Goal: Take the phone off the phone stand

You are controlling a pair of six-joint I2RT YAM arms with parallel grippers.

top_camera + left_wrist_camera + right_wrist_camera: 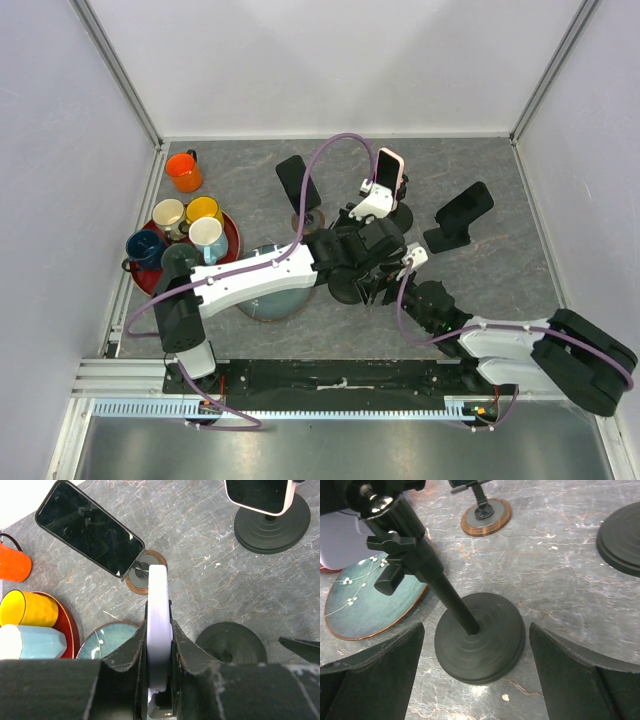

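An orange mug [183, 171] stands on the worktop [500, 290] beside a red tray [233, 245] holding four mugs [208, 238]. A teal plate [365, 600] lies nearby.

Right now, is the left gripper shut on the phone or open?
Shut: in the left wrist view, the left gripper has its fingers pressing both flat sides of the phone, held edge-on.

Both arms pair white shells with black joints. The left arm [250, 275], at centre left of the top view, has a long white link and a black shoulder. The right arm [505, 342], at lower right, carries a bulky black housing. Lilac cables [345, 136] trail along each. In the wrist views, the left fingers [122, 655] are matt black with pale scuffed edges, the right fingers [375, 667] broad, black and smooth.
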